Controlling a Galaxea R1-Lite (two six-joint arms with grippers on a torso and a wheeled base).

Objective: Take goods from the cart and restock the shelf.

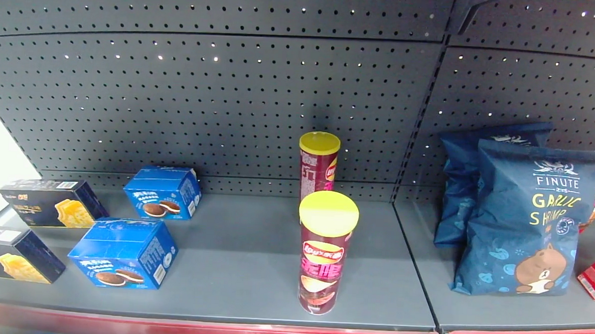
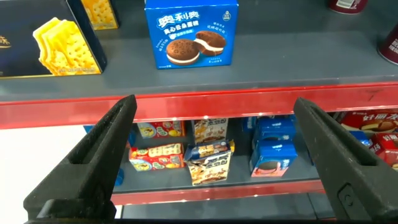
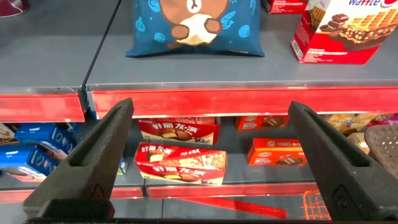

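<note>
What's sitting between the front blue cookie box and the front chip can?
Nothing. The head view shows just bare grey shelf between the blue cookie box and the chip can.

Print shows on several packs on the shelf [image 1: 243,250]. At the right, the near blue bag [image 1: 526,222] carries white and yellow Latin lettering above a bear drawing. The near chip can [image 1: 323,258] bears a round logo over large pink characters. The far chip can [image 1: 319,163] shows part of the same logo. The blue cookie box [image 2: 191,32] has white characters across its front, and the red wafer box [image 3: 345,28] has dark blue Latin lettering.
</note>
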